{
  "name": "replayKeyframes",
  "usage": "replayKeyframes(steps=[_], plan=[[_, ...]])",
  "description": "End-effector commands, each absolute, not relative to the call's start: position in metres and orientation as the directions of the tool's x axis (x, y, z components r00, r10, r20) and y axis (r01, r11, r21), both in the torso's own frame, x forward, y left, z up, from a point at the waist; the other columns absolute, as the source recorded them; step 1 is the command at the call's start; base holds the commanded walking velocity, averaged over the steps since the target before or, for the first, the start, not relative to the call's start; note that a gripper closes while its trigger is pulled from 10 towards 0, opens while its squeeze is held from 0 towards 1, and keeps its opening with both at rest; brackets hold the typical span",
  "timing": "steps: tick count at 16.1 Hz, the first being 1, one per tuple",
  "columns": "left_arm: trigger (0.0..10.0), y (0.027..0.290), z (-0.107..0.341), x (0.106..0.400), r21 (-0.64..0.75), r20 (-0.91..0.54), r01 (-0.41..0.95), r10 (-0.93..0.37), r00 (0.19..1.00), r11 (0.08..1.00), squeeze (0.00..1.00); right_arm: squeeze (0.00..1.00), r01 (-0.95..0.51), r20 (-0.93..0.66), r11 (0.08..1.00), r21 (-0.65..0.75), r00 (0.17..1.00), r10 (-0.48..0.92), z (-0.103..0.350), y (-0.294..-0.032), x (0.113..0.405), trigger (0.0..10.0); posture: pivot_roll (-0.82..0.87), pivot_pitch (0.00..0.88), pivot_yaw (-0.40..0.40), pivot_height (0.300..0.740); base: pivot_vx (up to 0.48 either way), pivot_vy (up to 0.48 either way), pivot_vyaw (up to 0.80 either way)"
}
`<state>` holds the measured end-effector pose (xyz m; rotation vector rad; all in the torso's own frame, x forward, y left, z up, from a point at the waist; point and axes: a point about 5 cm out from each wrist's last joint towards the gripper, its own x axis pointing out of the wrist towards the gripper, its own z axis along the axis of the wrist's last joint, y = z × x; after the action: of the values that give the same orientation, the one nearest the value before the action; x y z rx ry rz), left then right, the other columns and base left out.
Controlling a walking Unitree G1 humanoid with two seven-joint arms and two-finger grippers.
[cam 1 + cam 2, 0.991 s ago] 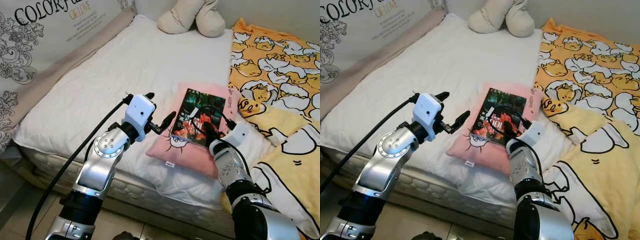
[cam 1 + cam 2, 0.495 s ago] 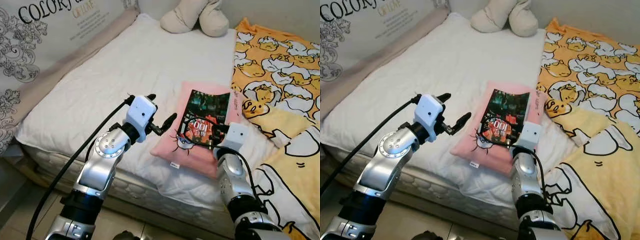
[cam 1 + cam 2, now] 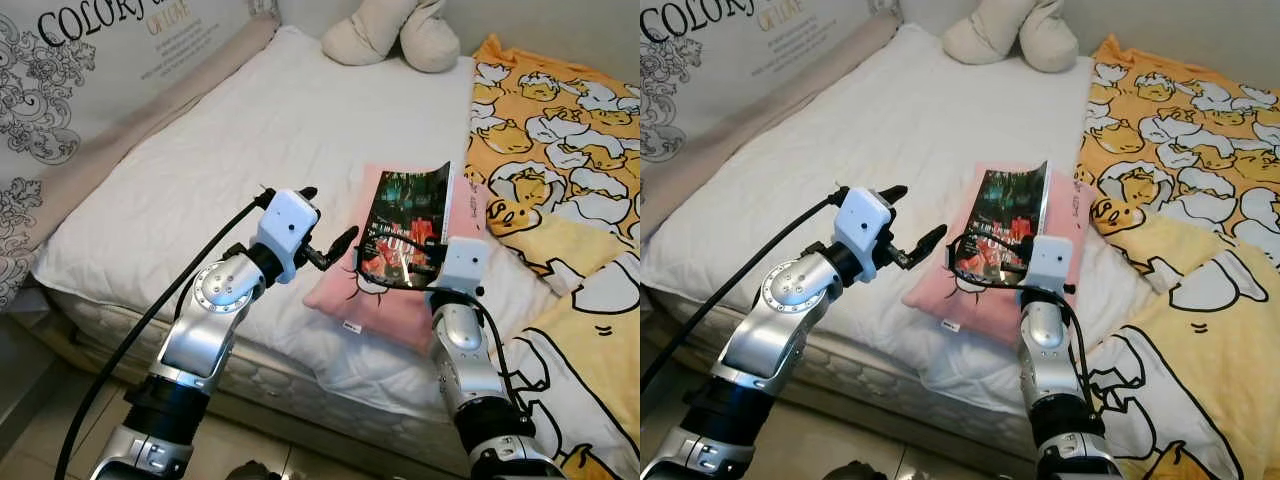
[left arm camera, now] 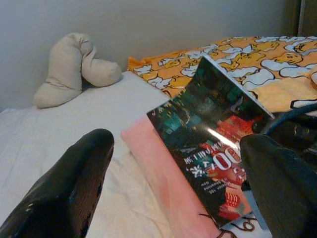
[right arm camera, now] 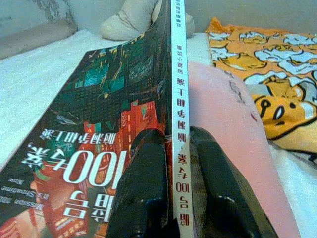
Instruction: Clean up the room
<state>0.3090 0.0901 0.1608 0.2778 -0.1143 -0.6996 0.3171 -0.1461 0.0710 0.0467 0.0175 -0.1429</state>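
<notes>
Book pinched at spine edge, tilting off the pillow

Book [image 3: 405, 225] is a thin glossy paperback, so I judge it light but floppy; the cover looks slick and the far end will likely sag or swing if I hold it by one corner only. Best hold is along the spine near the near end, where it is stiffest, and that is where I have it. Right gripper [image 5: 171, 198] is clamped on it: in the right wrist view one black finger sits on the front cover, the other on the back side, spine edge running up between them. Book is tilted, right edge raised, left edge low over the pink pillow [image 3: 375, 300], which lies on the white mattress [image 3: 200, 150] at the near edge of the bed. Yellow duck blanket [image 3: 560, 130] is just right of the pillow, beige plush [image 3: 385, 30] far at the head of the bed.

Left gripper [image 3: 325, 225] hovers just left of the pillow, fingers apart, holding nothing, near the book's left edge but not touching. I could use it to support the loose side if the book droops.
</notes>
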Motion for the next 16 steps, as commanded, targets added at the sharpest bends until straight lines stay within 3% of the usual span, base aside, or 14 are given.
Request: replayKeyframes(steps=[1,5,8,10,16], plan=[[10.0,0.087,0.162,0.310,0.310,0.006,0.628,-0.662,0.749,0.713,0.00,0.00,0.151,0.063,0.987,0.053,0.986,-0.154,0.093,-0.148,0.325,0.0,0.16,0.000,-0.008,0.740,0.000,0.000,0.00],[10.0,0.092,0.160,0.318,0.282,-0.010,0.586,-0.608,0.794,0.760,0.00,0.00,0.094,0.153,0.980,0.177,0.981,-0.121,0.126,-0.139,0.337,0.0,0.16,0.000,-0.010,0.740,0.000,0.000,0.00],[10.0,0.102,0.162,0.332,0.033,0.027,0.478,-0.479,0.877,0.878,0.00,0.00,0.005,0.149,0.869,0.495,0.985,-0.091,0.146,-0.140,0.343,0.0,0.16,0.000,-0.014,0.740,0.000,0.000,0.00],[10.0,0.104,0.155,0.336,-0.043,0.014,0.435,-0.435,0.900,0.899,0.00,0.00,-0.019,0.146,0.853,0.522,0.987,-0.068,0.145,-0.143,0.342,0.0,0.15,0.000,-0.015,0.740,0.000,0.000,0.00],[10.0,0.095,0.145,0.340,-0.108,0.002,0.403,-0.405,0.914,0.909,0.00,0.00,0.028,0.029,0.740,0.672,0.998,-0.064,0.119,-0.157,0.332,0.0,0.12,0.000,-0.006,0.740,0.000,0.480,0.00]])
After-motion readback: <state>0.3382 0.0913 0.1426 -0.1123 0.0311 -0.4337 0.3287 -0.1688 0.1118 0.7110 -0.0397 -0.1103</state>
